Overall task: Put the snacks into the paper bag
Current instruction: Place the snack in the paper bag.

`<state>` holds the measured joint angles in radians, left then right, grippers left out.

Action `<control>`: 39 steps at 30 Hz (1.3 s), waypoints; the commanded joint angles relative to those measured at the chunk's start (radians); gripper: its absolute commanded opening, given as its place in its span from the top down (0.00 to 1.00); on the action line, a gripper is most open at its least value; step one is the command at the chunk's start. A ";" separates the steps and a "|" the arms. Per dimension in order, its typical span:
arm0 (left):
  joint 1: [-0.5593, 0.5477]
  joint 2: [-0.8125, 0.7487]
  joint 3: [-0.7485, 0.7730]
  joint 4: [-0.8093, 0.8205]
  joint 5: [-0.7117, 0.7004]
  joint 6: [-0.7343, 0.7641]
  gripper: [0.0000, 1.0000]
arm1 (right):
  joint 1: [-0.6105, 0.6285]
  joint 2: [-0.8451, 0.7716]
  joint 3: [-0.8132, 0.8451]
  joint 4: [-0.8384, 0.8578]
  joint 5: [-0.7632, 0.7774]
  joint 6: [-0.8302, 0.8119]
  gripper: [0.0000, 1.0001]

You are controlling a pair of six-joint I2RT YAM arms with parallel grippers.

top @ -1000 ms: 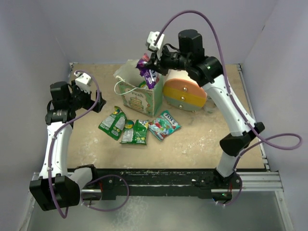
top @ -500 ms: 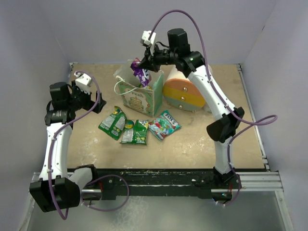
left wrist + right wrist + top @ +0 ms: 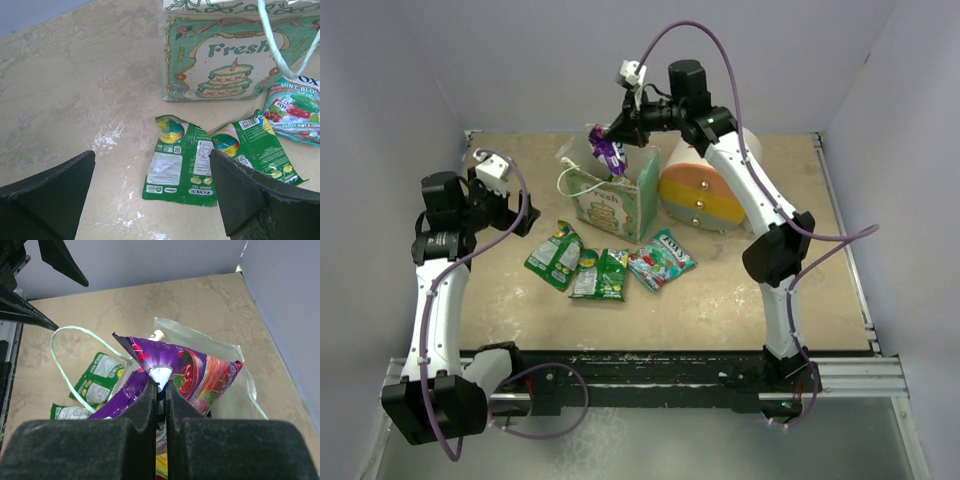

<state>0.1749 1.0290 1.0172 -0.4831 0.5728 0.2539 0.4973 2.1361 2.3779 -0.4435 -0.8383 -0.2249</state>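
The paper bag (image 3: pixel 616 200), pale green with "Fresh" lettering and string handles, stands upright at the table's back middle. My right gripper (image 3: pixel 611 140) hangs just over its open mouth, shut on a purple snack packet (image 3: pixel 200 365) whose lower end dips into the bag (image 3: pixel 235 380). Three more snacks lie flat in front of the bag: two green packets (image 3: pixel 555 257) (image 3: pixel 600 275) and a teal-and-red one (image 3: pixel 662 260). My left gripper (image 3: pixel 518 215) is open and holds nothing, high over the table to the left of the green packet (image 3: pixel 177 167).
A round white, orange and yellow drawer unit (image 3: pixel 705 195) stands right beside the bag, under my right arm. Pale walls close the table in at the back and on both sides. One string handle (image 3: pixel 75 355) loops out to the bag's left.
My right gripper has carried the purple packet left and slightly down, still over the bag's mouth. The left arm has not moved.
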 commanded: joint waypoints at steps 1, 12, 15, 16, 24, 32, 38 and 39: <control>0.006 -0.025 0.042 0.018 0.025 0.009 0.01 | 0.004 0.028 0.040 0.130 -0.056 0.087 1.00; 0.006 -0.033 0.038 0.018 0.028 0.010 0.01 | 0.004 0.104 0.056 0.198 -0.024 0.173 1.00; 0.006 -0.036 0.035 0.020 0.028 0.011 0.01 | 0.004 0.111 0.044 0.202 -0.017 0.178 0.98; 0.006 -0.037 0.034 0.020 0.026 0.013 0.01 | 0.004 0.111 0.038 0.203 -0.015 0.179 0.97; 0.006 -0.049 0.020 0.024 0.023 0.024 0.01 | 0.004 0.082 0.015 0.184 -0.026 0.170 0.86; 0.005 -0.052 0.015 0.027 0.028 0.028 0.01 | 0.004 0.029 -0.029 0.174 -0.042 0.160 0.73; 0.005 -0.055 0.013 0.028 0.031 0.030 0.01 | 0.004 0.010 -0.038 0.150 -0.041 0.144 0.70; 0.006 -0.056 0.011 0.028 0.031 0.031 0.01 | 0.004 0.006 -0.040 0.147 -0.041 0.142 0.70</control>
<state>0.1749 0.9962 1.0172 -0.4873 0.5747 0.2726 0.5011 2.2169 2.3451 -0.3153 -0.8558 -0.0677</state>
